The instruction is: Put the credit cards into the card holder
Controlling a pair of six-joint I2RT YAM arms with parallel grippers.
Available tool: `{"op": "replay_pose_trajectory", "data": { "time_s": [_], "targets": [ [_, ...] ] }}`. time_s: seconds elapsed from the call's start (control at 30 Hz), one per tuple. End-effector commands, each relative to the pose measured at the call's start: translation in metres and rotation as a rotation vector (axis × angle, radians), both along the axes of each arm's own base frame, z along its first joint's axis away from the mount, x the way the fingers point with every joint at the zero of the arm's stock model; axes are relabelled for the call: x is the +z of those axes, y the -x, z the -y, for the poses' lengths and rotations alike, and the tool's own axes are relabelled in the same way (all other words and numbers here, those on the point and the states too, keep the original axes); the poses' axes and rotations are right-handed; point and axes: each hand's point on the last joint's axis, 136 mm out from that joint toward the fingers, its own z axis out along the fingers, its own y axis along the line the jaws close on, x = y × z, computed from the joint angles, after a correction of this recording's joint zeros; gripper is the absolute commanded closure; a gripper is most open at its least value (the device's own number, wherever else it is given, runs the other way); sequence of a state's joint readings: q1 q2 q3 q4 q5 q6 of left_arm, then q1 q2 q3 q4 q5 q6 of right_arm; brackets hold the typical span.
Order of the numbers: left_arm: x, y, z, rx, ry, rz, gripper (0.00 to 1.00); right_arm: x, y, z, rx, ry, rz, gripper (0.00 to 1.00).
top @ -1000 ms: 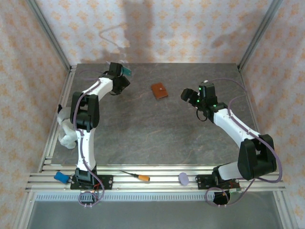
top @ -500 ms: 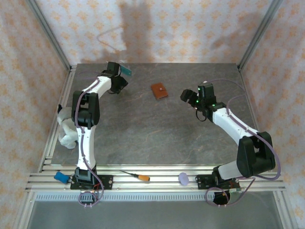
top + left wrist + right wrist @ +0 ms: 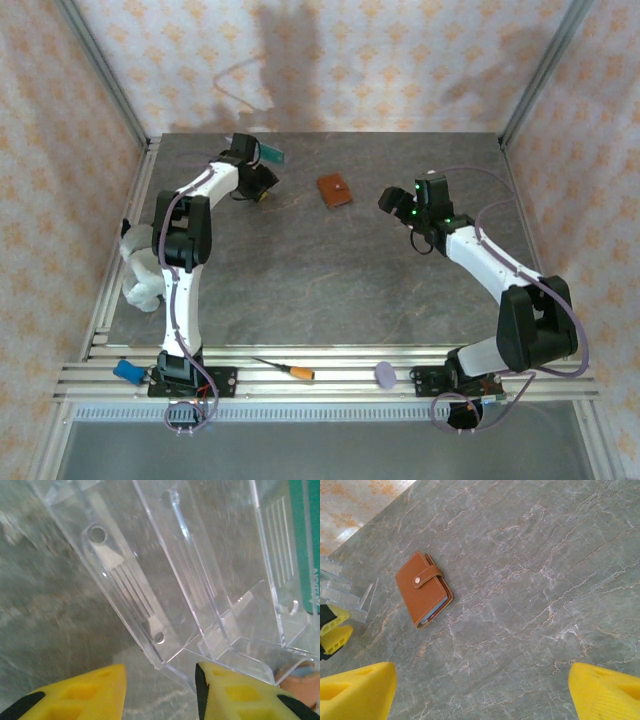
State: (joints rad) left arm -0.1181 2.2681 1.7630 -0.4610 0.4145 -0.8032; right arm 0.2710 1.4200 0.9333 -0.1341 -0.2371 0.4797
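Note:
The brown card holder (image 3: 335,190) lies folded and snapped shut at the back middle of the table; the right wrist view has it (image 3: 422,590) up and to the left. My right gripper (image 3: 390,200) (image 3: 482,690) hovers open to its right, holding nothing. A teal credit card (image 3: 272,154) (image 3: 305,540) stands in a clear plastic tray (image 3: 200,580) at the back left. My left gripper (image 3: 262,180) (image 3: 160,680) is at the tray's near corner with its yellow fingers (image 3: 235,690) apart. The tray's clear bottom lip lies between them, and whether they press on it I cannot tell.
An orange-handled screwdriver (image 3: 290,371), a purple disc (image 3: 384,374) and a blue object (image 3: 127,370) rest on the front rail. A peach-coloured rounded thing (image 3: 300,677) shows beside the tray. Patterned walls close the back and sides.
The left gripper's fingers have narrowed. The gripper and the teal card in the tray have shifted slightly right and nearer. The right arm has stayed put.

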Motion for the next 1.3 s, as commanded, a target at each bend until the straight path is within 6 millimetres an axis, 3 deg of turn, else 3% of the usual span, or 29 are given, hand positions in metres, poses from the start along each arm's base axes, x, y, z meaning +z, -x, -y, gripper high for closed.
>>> {"op": "replay_pose_trajectory", "data": {
  "time_s": [0.0,0.23,0.53,0.77,0.97,1.03,1.13,1.27],
  "targets": [
    [-0.022,0.047,0.029,-0.095,0.019,-0.124,0.58,0.0,-0.004,-0.005,-0.004,-0.013,0.002,0.11],
    [-0.023,0.096,0.045,-0.151,0.05,-0.133,0.58,-0.007,-0.01,-0.021,0.041,-0.025,-0.016,0.11],
    [-0.005,0.142,0.038,-0.188,0.035,-0.141,0.57,-0.016,-0.041,-0.066,0.241,-0.005,-0.044,0.16],
    [0.016,0.157,0.039,-0.21,0.055,-0.105,0.54,-0.024,-0.059,-0.131,0.49,-0.091,-0.078,0.39],
    [0.036,0.161,0.037,-0.228,0.05,-0.069,0.51,-0.03,-0.058,-0.174,0.585,-0.019,-0.077,0.44],
    [0.045,0.162,0.036,-0.229,0.049,-0.047,0.5,-0.037,-0.066,-0.166,0.539,0.057,-0.092,0.42],
    [0.058,0.165,0.032,-0.248,0.034,-0.029,0.47,-0.047,-0.087,-0.14,0.429,0.192,-0.102,0.34],
    [0.07,0.172,0.021,-0.249,-0.012,0.002,0.45,-0.064,-0.107,-0.127,0.413,0.344,-0.113,0.26]
  ]
}}
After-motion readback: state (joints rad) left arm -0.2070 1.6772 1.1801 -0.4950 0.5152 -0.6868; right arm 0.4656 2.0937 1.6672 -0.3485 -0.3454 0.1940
